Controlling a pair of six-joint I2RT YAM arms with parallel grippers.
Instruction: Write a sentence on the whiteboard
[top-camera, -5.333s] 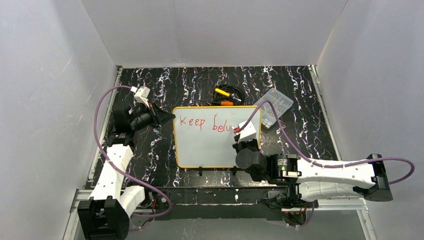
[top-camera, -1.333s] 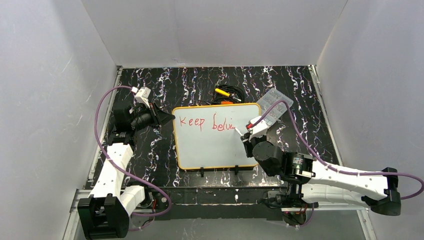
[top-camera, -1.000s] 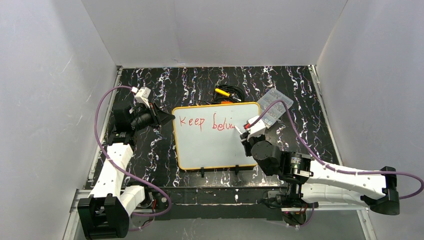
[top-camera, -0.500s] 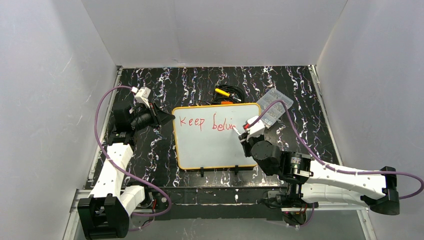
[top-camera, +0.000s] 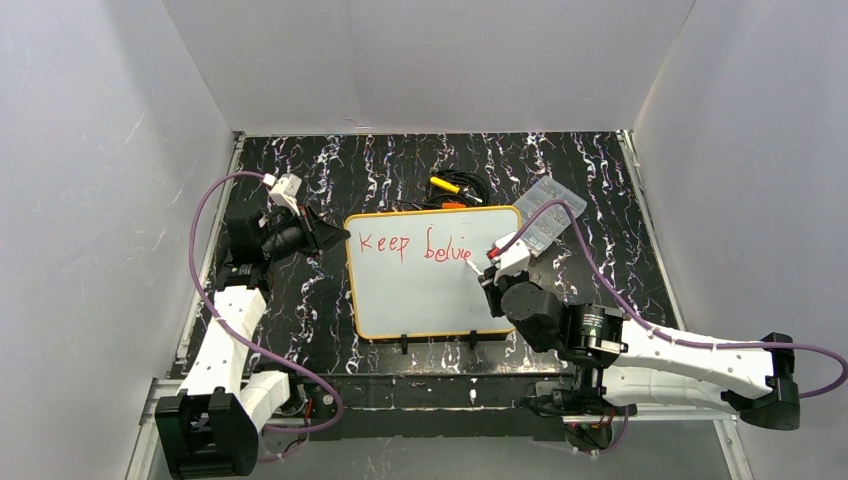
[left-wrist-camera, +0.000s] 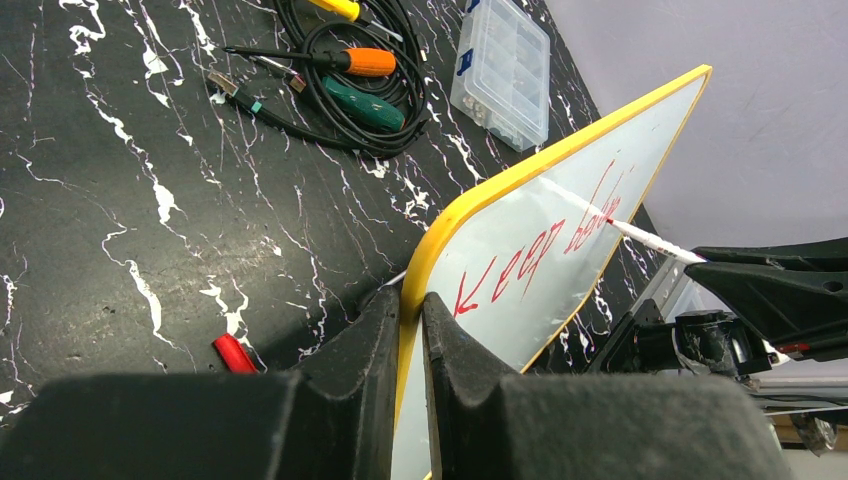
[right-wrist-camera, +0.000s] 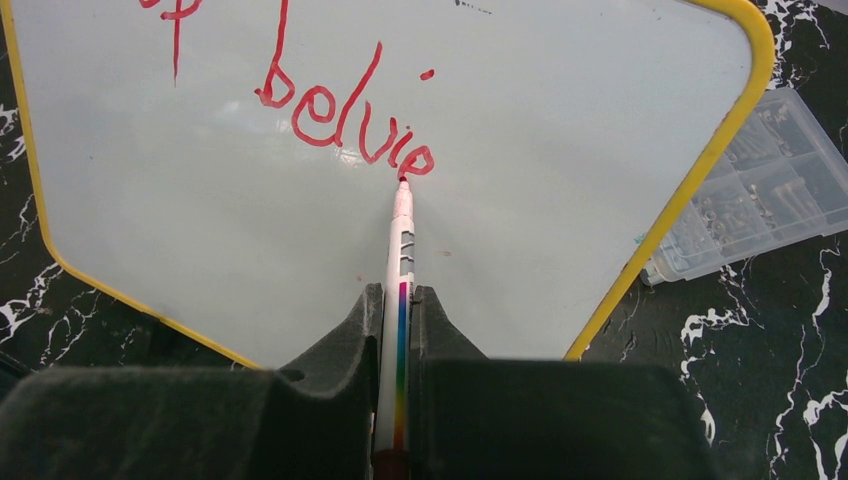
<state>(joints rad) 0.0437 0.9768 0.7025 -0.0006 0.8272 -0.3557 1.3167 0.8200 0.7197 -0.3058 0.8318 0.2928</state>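
- The whiteboard (top-camera: 430, 295) stands tilted in the middle of the black marbled surface (top-camera: 330, 170), between the two arms, with its long side running left to right.
- Its yellow-orange rim shows all round, and two small black clips (top-camera: 403, 343) sit on the near edge.
- The left fingers (left-wrist-camera: 368, 340) are clenched on the board's left edge near the far corner – one finger on each face, with the yellow rim running up between them.
- The right fingers (right-wrist-camera: 345, 355) are closed tight on a white marker (right-wrist-camera: 400, 255) with a rainbow stripe, which points away from the wrist towards the writing.
- The sentence (top-camera: 415, 247) is unfinished – red handwriting along the top of the board reads "Keep", then a partial word beginning "bel".
- The marker's red tip touches the board at the foot of the last letter written.
- The lower part of the board is blank white.
- A clear plastic box (top-camera: 548, 213) lies just beyond the board's far right corner.
- Behind the far edge sits a coil of black cable (left-wrist-camera: 335, 75) with an orange-handled screwdriver (left-wrist-camera: 365, 62) and a green-handled tool (left-wrist-camera: 368, 108).
- A small red cap (left-wrist-camera: 234, 352) lies on the surface beside the left fingers.
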